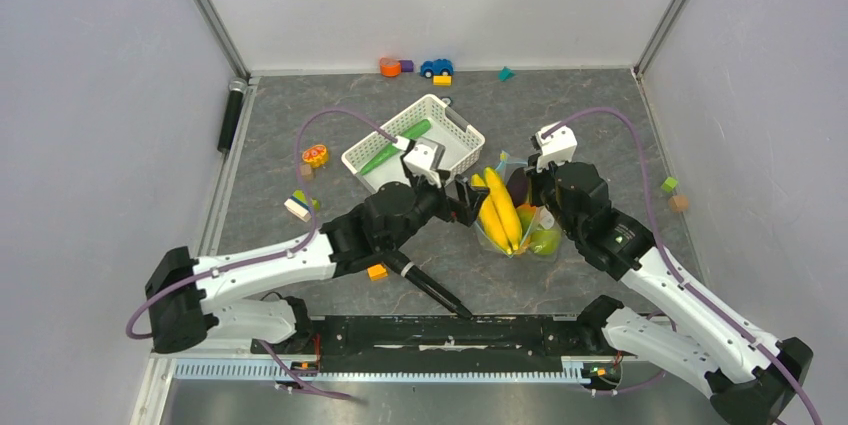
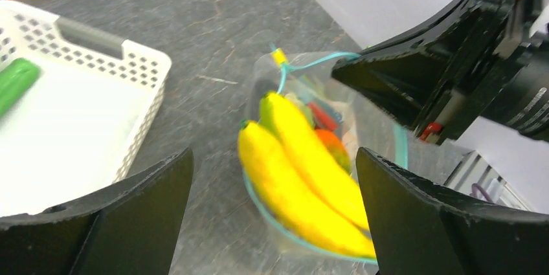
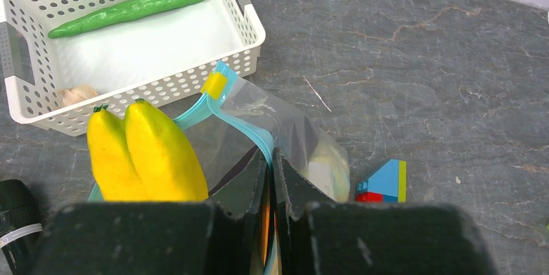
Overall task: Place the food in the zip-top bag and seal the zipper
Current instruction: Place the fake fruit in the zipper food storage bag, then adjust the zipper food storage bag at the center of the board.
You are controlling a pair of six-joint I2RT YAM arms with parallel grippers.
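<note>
The clear zip-top bag [image 1: 532, 235] lies mid-table with its mouth open. Its light-blue zipper [image 3: 259, 134] has a yellow slider [image 3: 213, 84]. Yellow bananas [image 1: 500, 210] [image 2: 298, 171] [image 3: 149, 158] stick out of the mouth. An orange pepper [image 1: 525, 215], a green pear [image 1: 545, 241] and a purple eggplant [image 1: 518, 185] show inside. My right gripper [image 3: 272, 155] [image 1: 528, 185] is shut on the bag's zipper edge. My left gripper [image 2: 273, 155] [image 1: 470, 195] stands wide open just left of the bag, and the bananas show between its fingers without touching them. A green cucumber [image 3: 129, 8] [image 1: 395, 150] lies in the basket.
The white slotted basket [image 1: 455, 155] [image 3: 252, 29] stands right behind the bag, with a pale garlic-like piece [image 3: 78, 94] inside. A black microphone [image 1: 232, 115] lies at the left wall. Toy blocks [image 3: 385, 181] sit right of the bag. A toy car [image 1: 436, 67] and more blocks line the back.
</note>
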